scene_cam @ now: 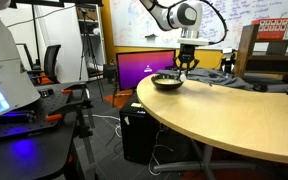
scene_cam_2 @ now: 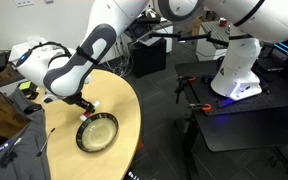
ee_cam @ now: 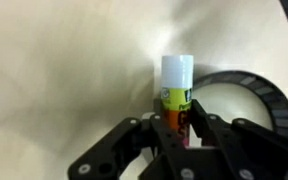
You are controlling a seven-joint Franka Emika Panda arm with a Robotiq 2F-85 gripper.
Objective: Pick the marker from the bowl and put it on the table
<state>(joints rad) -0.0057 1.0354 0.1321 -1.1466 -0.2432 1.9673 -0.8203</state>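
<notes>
1. Black jaws fill the wrist view's lower edge, clamped narrowly on the short whitish cylindrical marker (ee_cam: pixel 177 85) with its yellow-and-orange label.
2. Its white cap sticks out past the jaws.
3. Held so, the marker is outside the shallow round dark bowl (ee_cam: pixel 252 86), just beside it, over the smooth tan wood counter (ee_cam: pixel 64 70).

You will find no text here that can be read. In the wrist view the marker (ee_cam: pixel 177 85) carries a yellow-green and orange label with some dark print on it, but the print is too blurred for you to make out any letter. In an exterior view the whiteboard (scene_cam: pixel 134 28) has handwriting and drawn lines, all too small to read.
</notes>
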